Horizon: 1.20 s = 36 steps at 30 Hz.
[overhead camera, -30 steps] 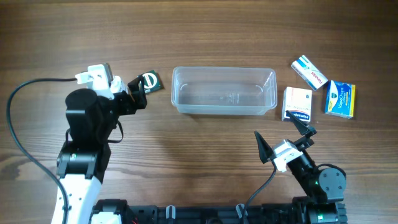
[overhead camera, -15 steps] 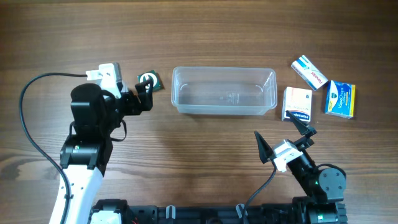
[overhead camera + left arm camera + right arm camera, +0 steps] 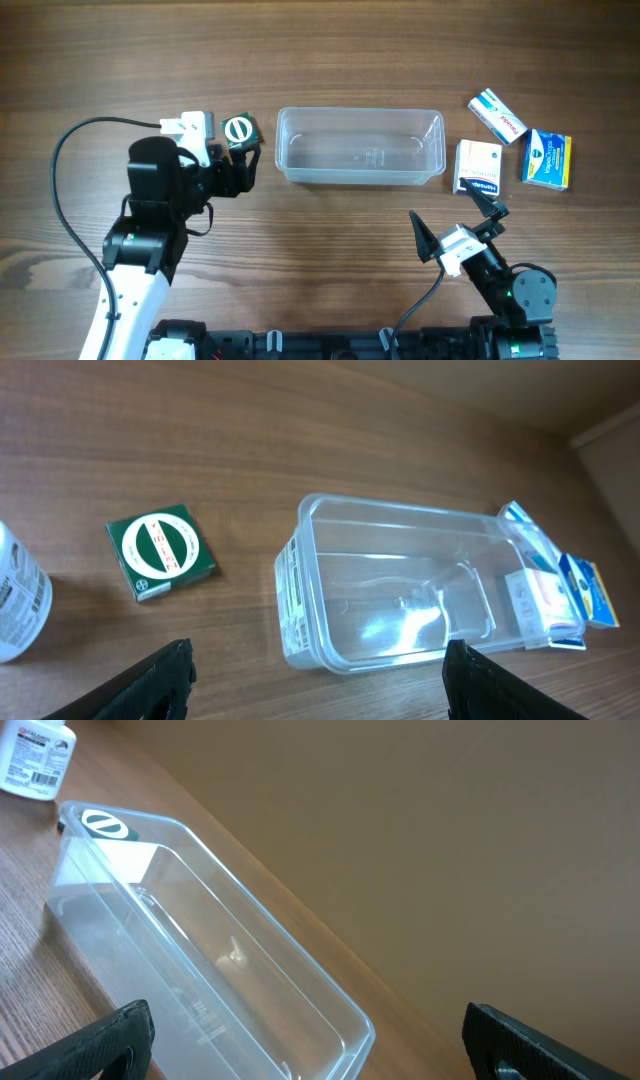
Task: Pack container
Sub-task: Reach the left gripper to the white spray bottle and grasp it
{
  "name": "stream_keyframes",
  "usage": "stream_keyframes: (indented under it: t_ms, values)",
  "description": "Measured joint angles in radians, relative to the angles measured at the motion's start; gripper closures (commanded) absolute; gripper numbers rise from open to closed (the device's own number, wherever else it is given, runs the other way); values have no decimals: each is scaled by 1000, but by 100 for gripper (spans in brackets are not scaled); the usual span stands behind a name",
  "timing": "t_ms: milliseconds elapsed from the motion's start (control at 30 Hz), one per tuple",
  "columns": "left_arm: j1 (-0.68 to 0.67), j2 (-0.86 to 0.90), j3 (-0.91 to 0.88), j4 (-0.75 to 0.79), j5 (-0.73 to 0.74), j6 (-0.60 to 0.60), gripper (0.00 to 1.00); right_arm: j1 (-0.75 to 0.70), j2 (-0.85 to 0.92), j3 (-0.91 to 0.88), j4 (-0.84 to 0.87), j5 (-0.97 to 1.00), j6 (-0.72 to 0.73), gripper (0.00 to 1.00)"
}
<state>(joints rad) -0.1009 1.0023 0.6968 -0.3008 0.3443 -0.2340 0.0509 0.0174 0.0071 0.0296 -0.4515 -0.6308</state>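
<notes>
The clear plastic container [image 3: 360,147] lies lengthwise at the table's middle and looks empty; the left wrist view shows its near corner [image 3: 310,630], and the right wrist view shows it too [image 3: 200,970]. My left gripper [image 3: 243,170] hangs just left of the container's left end, open with nothing between its fingers [image 3: 150,680]. A small green box with a white ring [image 3: 239,130] lies flat just beyond it, apart from the fingers. My right gripper [image 3: 455,222] stands open and empty in front of the container's right end.
Three medicine boxes lie right of the container: two blue-and-white ones [image 3: 497,114] and a blue-and-yellow one [image 3: 546,159]. A white bottle [image 3: 15,600] stands left of the green box. The left arm's black cable [image 3: 70,200] loops over the table.
My left arm has swung right and toward the front, coming off the green box, which now lies uncovered. Its jaws have narrowed a little. The right arm has not moved.
</notes>
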Motion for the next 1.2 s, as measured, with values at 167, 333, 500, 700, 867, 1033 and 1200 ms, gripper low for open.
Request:
stream_keyframes:
  t_ms: [167, 333, 500, 700, 867, 1033, 1200]
  values:
    - [-40, 6, 0, -7, -93, -47, 19, 0, 0, 0, 0, 0, 0, 0]
    - [-69, 65, 0, 11, -157, -76, 20, 0, 0, 0, 0, 0, 0, 0]
    - [-78, 110, 0, 51, -220, -101, 23, 0, 0, 0, 0, 0, 0, 0]
    - [-78, 112, 40, 32, -273, -105, 23, 0, 0, 0, 0, 0, 0, 0]
    - [-78, 112, 151, -54, -335, -15, 16, 0, 0, 0, 0, 0, 0, 0]
    - [-56, 112, 173, -66, -407, 97, 12, 0, 0, 0, 0, 0, 0, 0]
    - [53, 113, 173, -74, -428, 185, 14, 0, 0, 0, 0, 0, 0, 0]
